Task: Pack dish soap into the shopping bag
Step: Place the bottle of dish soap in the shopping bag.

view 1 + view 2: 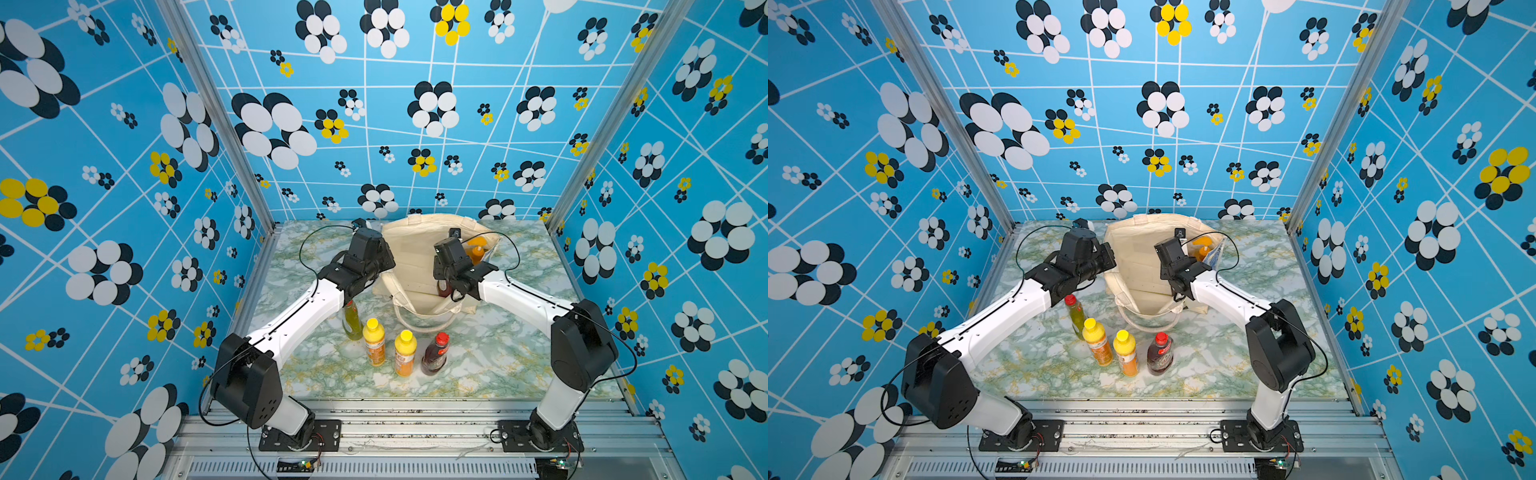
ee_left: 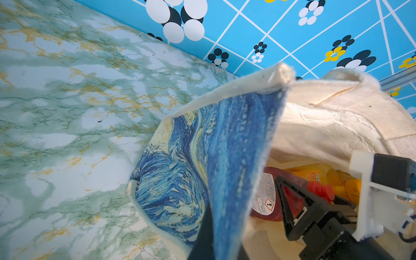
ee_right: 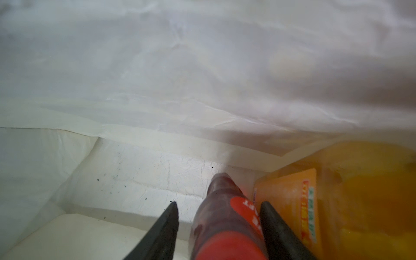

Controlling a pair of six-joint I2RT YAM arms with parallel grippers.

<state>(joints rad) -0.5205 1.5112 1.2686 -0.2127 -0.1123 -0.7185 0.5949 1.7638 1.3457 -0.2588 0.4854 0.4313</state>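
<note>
The cream shopping bag (image 1: 415, 257) (image 1: 1133, 257) stands open at the back of the table. My left gripper (image 1: 376, 268) (image 2: 221, 236) is shut on its blue-printed wall (image 2: 236, 135), holding the mouth up. My right gripper (image 1: 444, 282) (image 3: 218, 203) is down inside the bag and open. A red-capped dark red dish soap bottle (image 3: 225, 220) (image 2: 267, 195) sits between its fingers, with a gap on one side. The big orange pump bottle (image 1: 478, 249) (image 3: 337, 191) stands in the bag beside it.
An olive-green bottle (image 1: 352, 322), two yellow-capped orange bottles (image 1: 374, 340) (image 1: 405, 353) and a dark red bottle (image 1: 435, 353) stand in a row on the marble table (image 1: 498, 353) before the bag. The bag's loop handle (image 1: 419, 322) lies toward them.
</note>
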